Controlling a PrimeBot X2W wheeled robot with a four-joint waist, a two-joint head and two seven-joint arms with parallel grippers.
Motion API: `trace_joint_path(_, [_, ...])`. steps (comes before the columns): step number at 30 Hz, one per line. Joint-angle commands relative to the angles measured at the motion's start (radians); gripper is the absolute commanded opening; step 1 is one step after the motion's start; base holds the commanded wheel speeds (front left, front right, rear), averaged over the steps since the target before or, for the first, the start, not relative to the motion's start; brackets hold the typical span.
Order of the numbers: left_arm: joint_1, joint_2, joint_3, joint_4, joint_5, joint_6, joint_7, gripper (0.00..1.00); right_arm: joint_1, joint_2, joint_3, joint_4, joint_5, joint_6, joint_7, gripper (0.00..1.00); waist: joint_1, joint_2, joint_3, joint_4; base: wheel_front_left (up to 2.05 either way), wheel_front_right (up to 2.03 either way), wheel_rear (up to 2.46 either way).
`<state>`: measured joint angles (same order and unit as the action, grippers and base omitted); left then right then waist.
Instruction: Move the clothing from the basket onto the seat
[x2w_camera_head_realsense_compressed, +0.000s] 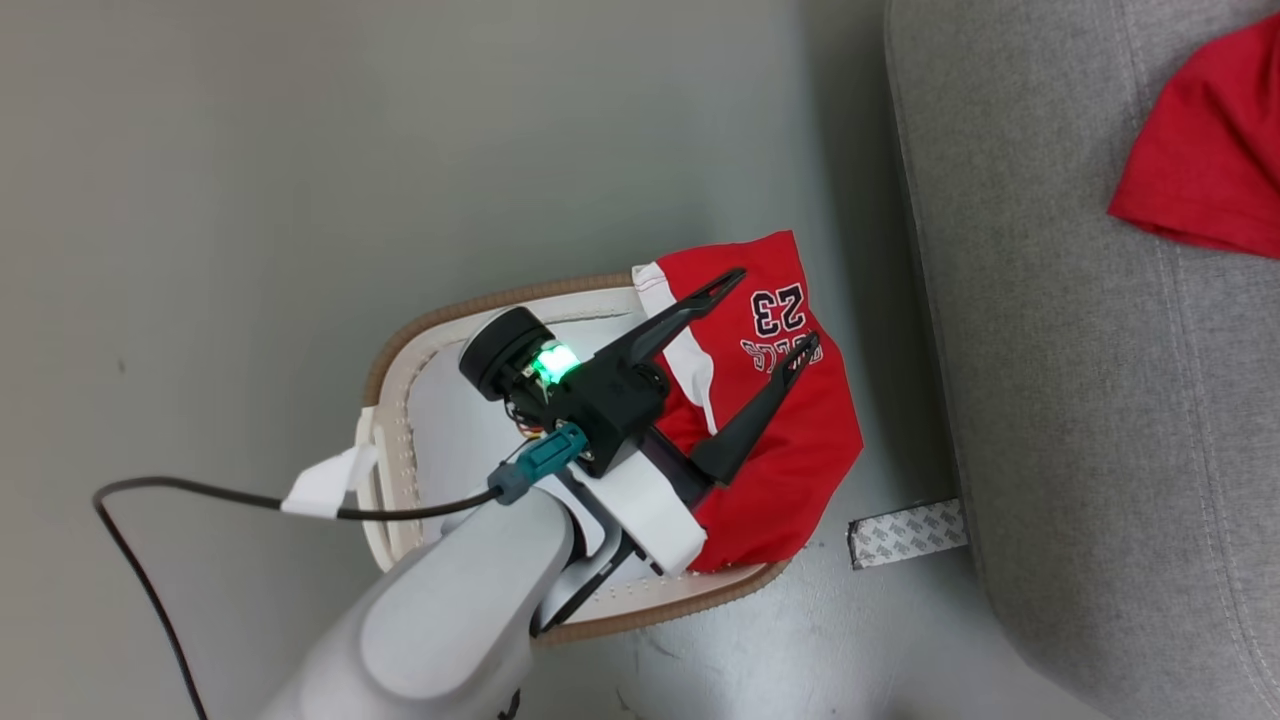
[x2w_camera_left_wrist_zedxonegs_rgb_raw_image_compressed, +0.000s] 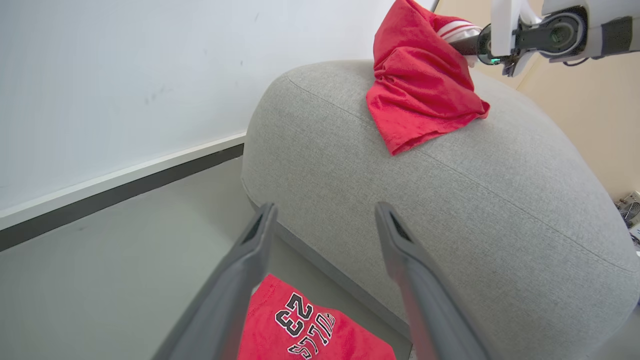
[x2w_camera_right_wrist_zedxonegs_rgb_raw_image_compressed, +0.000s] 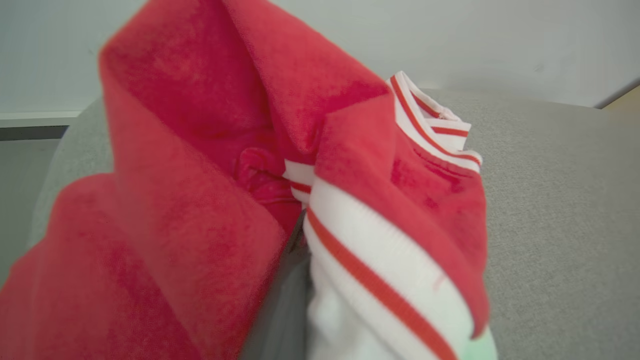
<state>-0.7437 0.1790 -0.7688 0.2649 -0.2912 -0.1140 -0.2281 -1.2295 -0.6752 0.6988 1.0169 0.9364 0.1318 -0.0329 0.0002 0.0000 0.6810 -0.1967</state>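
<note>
Two red garments lie apart; the shorts (x2w_camera_head_realsense_compressed: 790, 420), printed with "23", are draped over the basket (x2w_camera_head_realsense_compressed: 400, 345) at the rim nearest the seat (x2w_camera_head_realsense_compressed: 1080, 420), partly inside on the pale liner and partly hanging outside over the floor (x2w_camera_head_realsense_compressed: 300, 150); the basket stands on the floor just beside the seat's rounded edge, with a strip of tape (x2w_camera_head_realsense_compressed: 905, 533) between them at the seat's foot. The left gripper (x2w_camera_head_realsense_compressed: 776, 306) hangs over the shorts with its fingers spread wide and nothing between them; whether the tips touch the cloth cannot be told. The top (x2w_camera_left_wrist_zedxonegs_rgb_raw_image_compressed: 425, 95), red with white red-striped cuffs, rests on the seat's upper surface toward its far edge, its lower folds on the fabric and its upper part bunched and lifted; the right gripper (x2w_camera_right_wrist_zedxonegs_rgb_raw_image_compressed: 296, 240) is clenched on that bunch, a grey finger showing between the red cloth and a striped cuff. One black cable (x2w_camera_head_realsense_compressed: 200, 497) trails across the floor from the left arm.
</note>
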Motion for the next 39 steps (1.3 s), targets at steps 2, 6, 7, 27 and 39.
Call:
trace_joint_path(2, [-0.006, 0.001, 0.003, 0.012, -0.003, 0.005, -0.011, 1.00, -0.021, -0.011, 0.035, -0.003, 0.020, -0.002, 0.029, 0.96, -0.0002, 0.0000, -0.014, -0.002, 0.00, 0.00, 0.00])
trace_joint_path(6, [0.008, 0.001, 0.007, 0.027, -0.014, 0.007, -0.019, 1.00, -0.006, -0.008, 0.089, -0.017, 0.039, -0.002, 0.068, 1.00, -0.0002, 0.0000, -0.046, -0.018, 0.00, 0.00, 0.00])
trace_joint_path(7, [0.008, 0.001, 0.007, 0.027, -0.014, 0.007, -0.019, 1.00, -0.006, -0.008, 0.089, -0.017, 0.039, -0.002, 0.068, 1.00, -0.0002, 0.0000, -0.046, -0.018, 0.00, 0.00, 0.00])
trace_joint_path(27, [0.206, 0.060, 0.149, -0.010, -0.081, 0.064, -0.037, 1.00, 0.097, -0.128, 0.297, -0.260, 0.108, -0.002, -0.050, 1.00, -0.0002, 0.0000, -0.368, -0.068, 0.00, 0.00, 0.00])
trace_joint_path(39, [0.407, 0.069, 0.363, -0.087, -0.082, 0.130, -0.037, 1.00, 0.272, -0.100, 0.184, -0.392, 0.099, -0.002, -0.230, 1.00, -0.0002, 0.0000, -0.562, 0.025, 0.00, 0.00, 0.00])
